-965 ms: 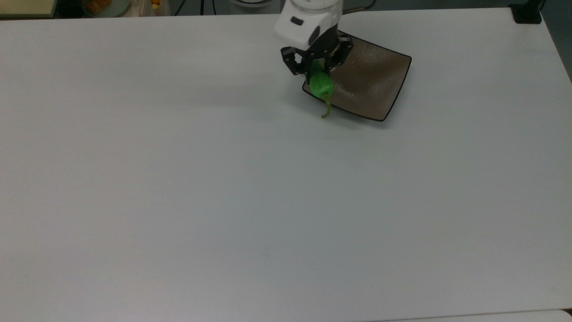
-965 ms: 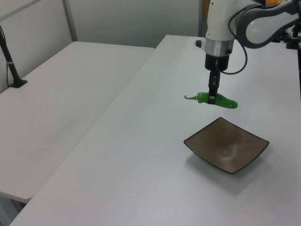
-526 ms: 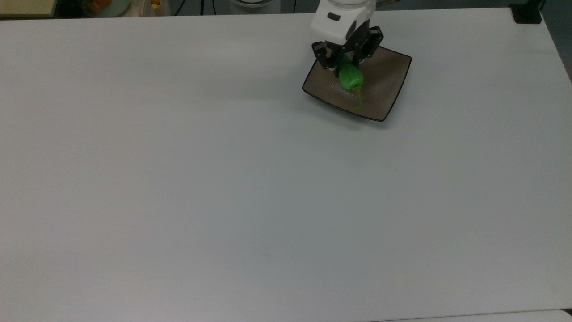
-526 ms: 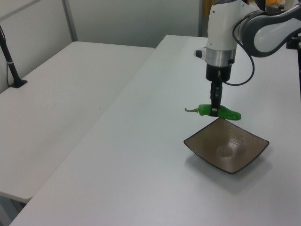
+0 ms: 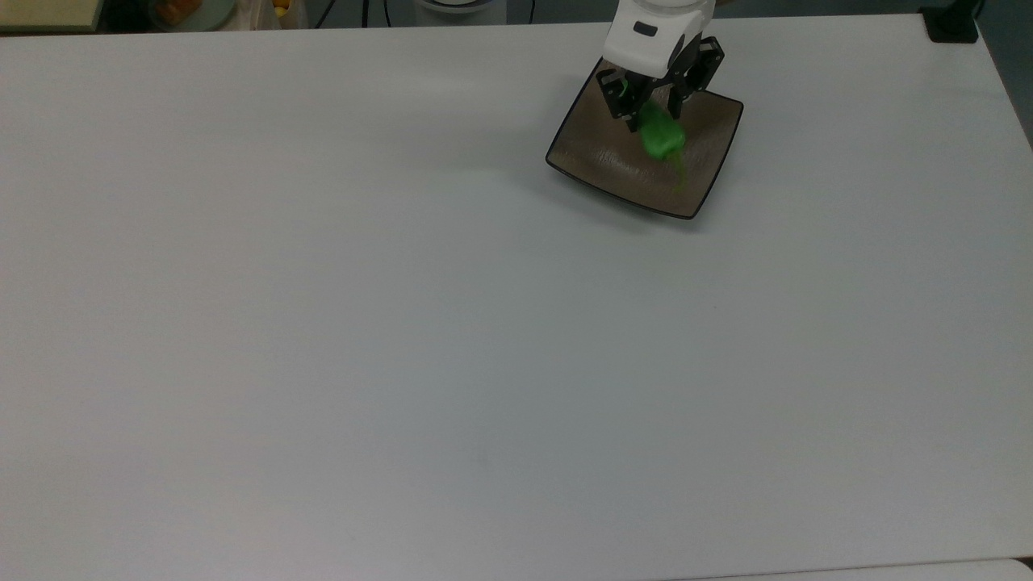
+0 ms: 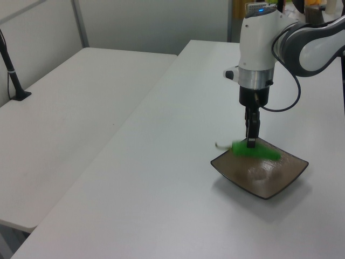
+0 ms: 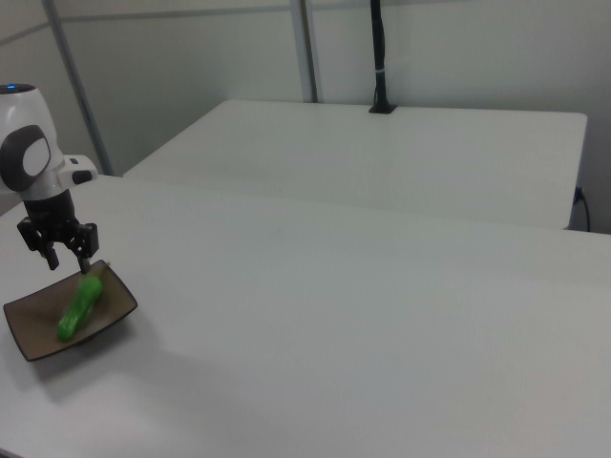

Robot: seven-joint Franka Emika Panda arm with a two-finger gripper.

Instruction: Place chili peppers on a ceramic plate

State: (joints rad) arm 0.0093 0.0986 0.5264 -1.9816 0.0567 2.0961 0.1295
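Green chili pepper [image 7: 78, 307] just beneath the spread-fingered gripper [image 7: 65, 256] (blurred), over the ceramic plate [image 7: 29, 322]

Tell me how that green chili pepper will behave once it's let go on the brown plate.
The chili pepper looks rounded and glossy, so it may roll or slide a little. The ceramic plate has upturned edges, which should probably keep it inside. It holds a straight shape under the gripper, so it seems stiff rather than floppy.
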